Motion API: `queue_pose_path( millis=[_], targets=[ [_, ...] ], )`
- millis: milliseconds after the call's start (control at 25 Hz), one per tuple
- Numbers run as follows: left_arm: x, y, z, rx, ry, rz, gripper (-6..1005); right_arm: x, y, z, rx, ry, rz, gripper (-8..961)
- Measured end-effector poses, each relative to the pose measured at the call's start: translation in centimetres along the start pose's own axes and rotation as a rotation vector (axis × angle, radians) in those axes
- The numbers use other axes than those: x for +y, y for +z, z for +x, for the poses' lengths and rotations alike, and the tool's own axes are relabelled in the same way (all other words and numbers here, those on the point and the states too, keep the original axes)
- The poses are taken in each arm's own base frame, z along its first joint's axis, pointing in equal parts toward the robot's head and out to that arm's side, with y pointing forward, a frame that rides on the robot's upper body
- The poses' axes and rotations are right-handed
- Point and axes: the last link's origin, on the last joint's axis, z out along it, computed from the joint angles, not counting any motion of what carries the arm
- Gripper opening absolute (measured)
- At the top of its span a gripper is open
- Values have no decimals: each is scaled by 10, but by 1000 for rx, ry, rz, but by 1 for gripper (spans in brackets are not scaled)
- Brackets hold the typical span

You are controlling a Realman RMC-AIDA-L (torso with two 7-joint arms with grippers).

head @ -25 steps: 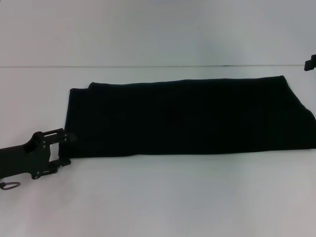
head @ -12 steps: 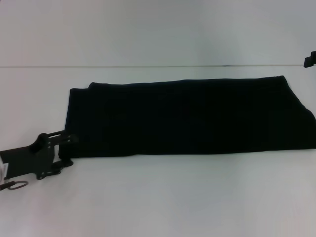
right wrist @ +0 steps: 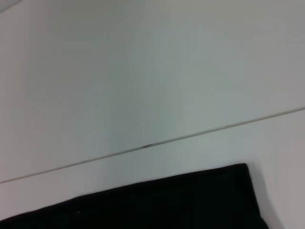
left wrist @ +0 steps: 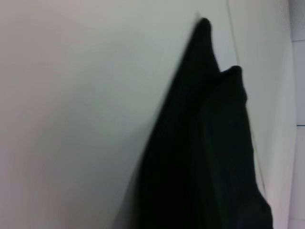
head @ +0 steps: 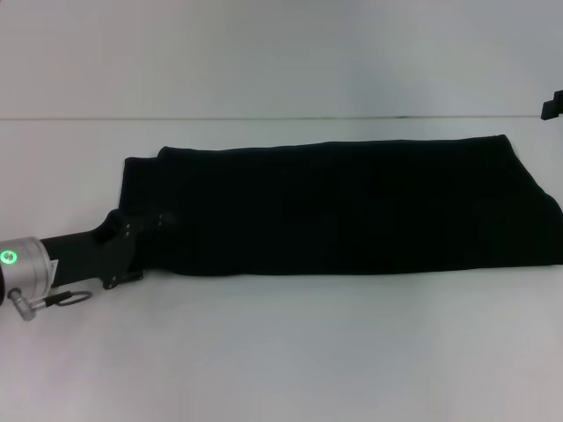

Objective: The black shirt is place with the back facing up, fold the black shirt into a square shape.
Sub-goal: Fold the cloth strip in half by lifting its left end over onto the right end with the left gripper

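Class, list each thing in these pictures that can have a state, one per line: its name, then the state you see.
black shirt: lying flat on the table, folded into a long band, plain side up, not square yet.
left gripper: at the shirt's near left corner, its tip over the fabric.
right gripper: at the far right edge of the head view, apart from the shirt.
table: white, bearing the shirt.

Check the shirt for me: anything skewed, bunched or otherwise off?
Mostly tidy: the black shirt lies flat on the white table as a long folded band. Its far-left corner is stepped, the layers not quite aligned, and its right end runs past the head view's edge. The left gripper is at the near-left end.
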Motion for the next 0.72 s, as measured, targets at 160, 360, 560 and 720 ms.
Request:
queue_pose_path(
  millis=[160, 360, 560, 720],
  targets=[
    [4, 2, 1, 16, 3, -21, 685, -1, 0, 1, 0, 5, -2, 673],
    [6, -3, 5, 14, 56, -22, 676, -3, 0, 2, 0, 11, -3, 673],
    [6, -2, 7, 12, 83, -6, 495, -2, 0, 1, 0, 9, -5, 673],
    [7, -1, 7, 9, 111, 1, 345, -1, 0, 1, 1, 8, -6, 672]
  ],
)
